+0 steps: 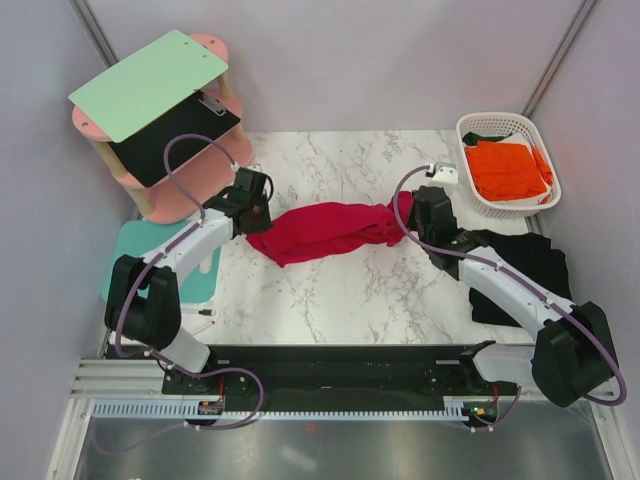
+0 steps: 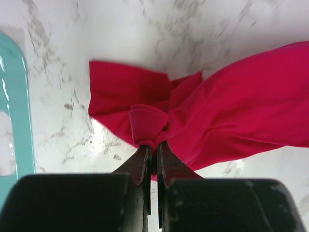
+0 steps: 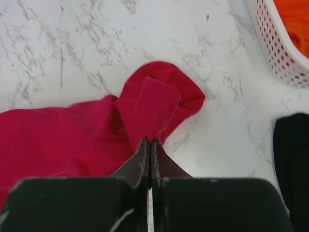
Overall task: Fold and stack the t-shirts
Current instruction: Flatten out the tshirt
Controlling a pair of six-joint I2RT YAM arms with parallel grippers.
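Shirt [image 1: 325,230], red, seeming soft, floppy, lying left of basket [image 1: 462,128]. My left claw [image 2: 153,145] squeezing far end, my right claw [image 3: 148,142] squeezing end nearer basket.

My marbled bench [image 1: 350,300] carries the crimson shirt [image 1: 320,230] bunched in a band across its middle, the black shirt [image 1: 545,258] spread at my right, a white basket [image 1: 490,117] at the far right corner and a teal mat [image 1: 140,238] at its left edge.
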